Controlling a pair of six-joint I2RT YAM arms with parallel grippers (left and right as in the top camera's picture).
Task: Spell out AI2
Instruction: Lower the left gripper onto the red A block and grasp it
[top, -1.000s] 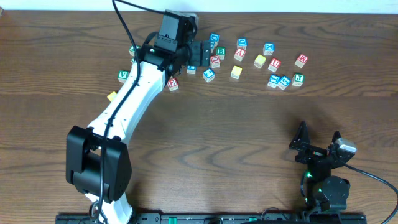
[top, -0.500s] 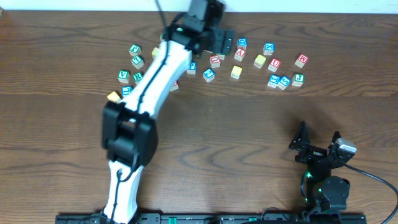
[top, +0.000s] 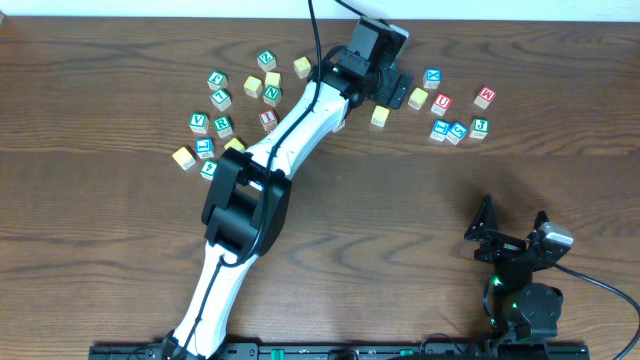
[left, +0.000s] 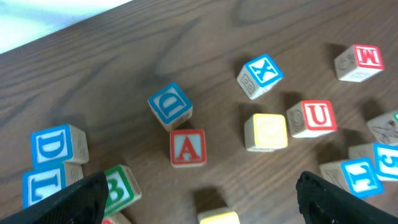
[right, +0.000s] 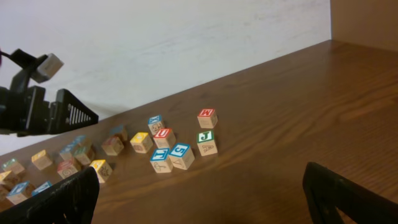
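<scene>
Left hand (top: 396, 88): you have it reached out to the far side of the counter (top: 400, 200), over the right-hand cluster of blocks. The fingers are spread wide apart and nothing is clamped between them. In the left wrist view both fingertips (left: 81, 199) sit at the bottom corners, clear of every block.

A cube (left: 187, 148): it lies flat on the counter, red letter up, ahead of the left hand and roughly midway between its two fingers. Neither finger touches it. From overhead the hand covers it.

Neighbours in the left wrist view:
- blue D block (left: 170, 104), just beyond the A cube and very close to it
- plain yellow block (left: 267, 132), beside the A cube with a gap between them
- red U block (left: 317, 116), touching or nearly touching the yellow block
- blue X block (left: 261, 73) and red M block (left: 360, 59), farther off
- green B block (left: 118, 186), near the fingertip at the bottom left corner

I cube and 2 cube: you cannot pick them out; from overhead only some of the letters on the scattered blocks can be read.

Right hand (top: 510, 225): it sits at the near right of the counter, well apart from all blocks, with its fingers wide apart and nothing held. Its camera looks across at the green J block (right: 206, 140).
</scene>
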